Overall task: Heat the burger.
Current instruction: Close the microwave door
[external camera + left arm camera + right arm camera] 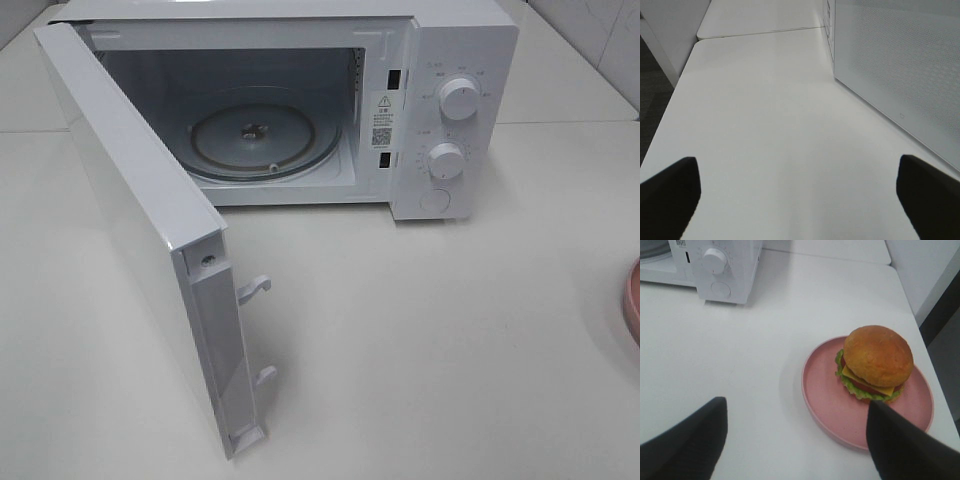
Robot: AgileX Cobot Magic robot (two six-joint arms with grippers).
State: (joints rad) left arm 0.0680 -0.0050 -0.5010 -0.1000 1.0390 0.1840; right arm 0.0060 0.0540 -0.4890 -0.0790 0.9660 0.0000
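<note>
The burger (876,361), with a tan-orange bun, lettuce and cheese, sits on a salmon-pink dish (832,405); only the dish's rim (632,300) peeks in at the right edge of the exterior high view. My right gripper (790,440) hovers open just short of the dish, one finger (905,450) over its near rim, nothing between the fingers. The white microwave (440,110) stands at the back with its door (150,230) swung wide open and the glass turntable (265,140) bare. My left gripper (795,200) is open above the bare table beside the door's outer face (900,75).
The microwave's two knobs (460,98) and its round button face the front. The open door juts far out toward the table's front left. The table's right edge (940,385) runs close beside the dish. A seam between table sections crosses behind the microwave.
</note>
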